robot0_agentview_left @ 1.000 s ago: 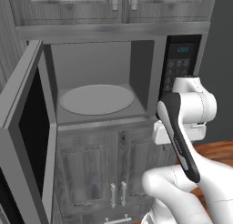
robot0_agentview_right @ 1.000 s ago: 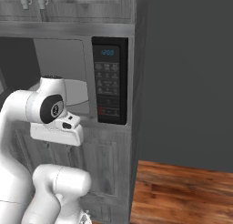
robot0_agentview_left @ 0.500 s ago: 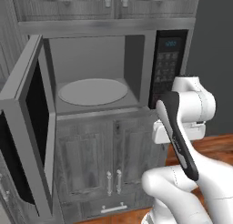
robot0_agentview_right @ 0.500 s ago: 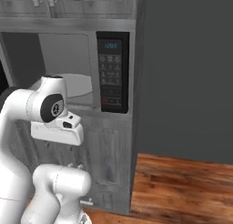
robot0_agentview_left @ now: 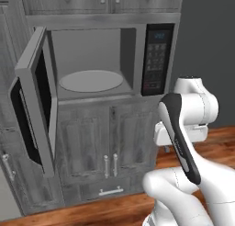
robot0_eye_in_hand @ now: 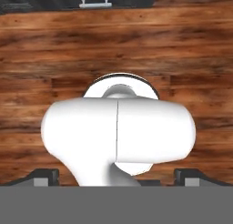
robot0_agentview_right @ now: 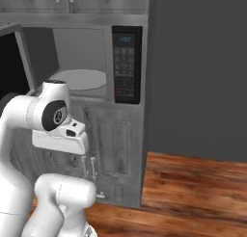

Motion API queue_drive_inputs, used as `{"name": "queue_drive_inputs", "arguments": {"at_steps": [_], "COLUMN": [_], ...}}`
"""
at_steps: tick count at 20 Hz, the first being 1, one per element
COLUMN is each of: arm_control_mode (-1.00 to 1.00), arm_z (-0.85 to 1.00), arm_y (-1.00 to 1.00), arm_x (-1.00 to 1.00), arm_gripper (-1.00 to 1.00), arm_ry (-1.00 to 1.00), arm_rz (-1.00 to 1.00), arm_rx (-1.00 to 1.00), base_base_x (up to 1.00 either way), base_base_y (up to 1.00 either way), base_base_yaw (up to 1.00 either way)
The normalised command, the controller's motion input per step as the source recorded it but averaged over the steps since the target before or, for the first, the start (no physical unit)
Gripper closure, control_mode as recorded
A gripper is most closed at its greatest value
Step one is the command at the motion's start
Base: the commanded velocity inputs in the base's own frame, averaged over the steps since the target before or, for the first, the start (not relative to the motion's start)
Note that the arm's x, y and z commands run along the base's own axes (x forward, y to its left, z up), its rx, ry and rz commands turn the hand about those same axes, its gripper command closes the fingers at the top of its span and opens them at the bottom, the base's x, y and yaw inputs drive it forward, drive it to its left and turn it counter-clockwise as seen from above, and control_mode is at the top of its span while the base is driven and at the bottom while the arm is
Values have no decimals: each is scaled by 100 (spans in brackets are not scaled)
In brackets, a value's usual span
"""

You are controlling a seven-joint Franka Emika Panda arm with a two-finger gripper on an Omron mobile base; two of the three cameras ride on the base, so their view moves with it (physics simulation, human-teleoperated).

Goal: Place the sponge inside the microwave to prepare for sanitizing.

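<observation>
Grey cabinets frame the microwave (robot0_agentview_left: 98,64), its door swung wide and turntable bare, while the arm's jaws hang spread and empty over the wooden floor (robot0_eye_in_hand: 41,59), so fetching the sponge, nowhere visible, looks next.

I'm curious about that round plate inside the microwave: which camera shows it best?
The left base view: the whole turntable shows through the open door. The right base view catches part of it behind the arm. The hand view faces the floor.

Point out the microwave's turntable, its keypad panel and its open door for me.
turntable (robot0_agentview_left: 91,81), left base view, middle of the round grey plate.
keypad panel (robot0_agentview_left: 156,59), left base view, on the button block.
door (robot0_agentview_left: 33,95), left base view, grey frame of the open door.
</observation>
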Motion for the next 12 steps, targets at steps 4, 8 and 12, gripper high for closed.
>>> {"name": "queue_drive_inputs", "arguments": {"at_steps": [4,8,12], "arm_control_mode": [100,100,100], "arm_z": [0,0,0], "arm_y": [0,0,0], "arm_x": [0,0,0], "arm_gripper": [-100,-100,-100], "arm_ry": [0,0,0], "arm_rz": [0,0,0], "arm_rx": [0,0,0], "base_base_x": [-58,-46,-9], "base_base_y": [33,52,74], "base_base_yaw": [-3,-7,-15]}}
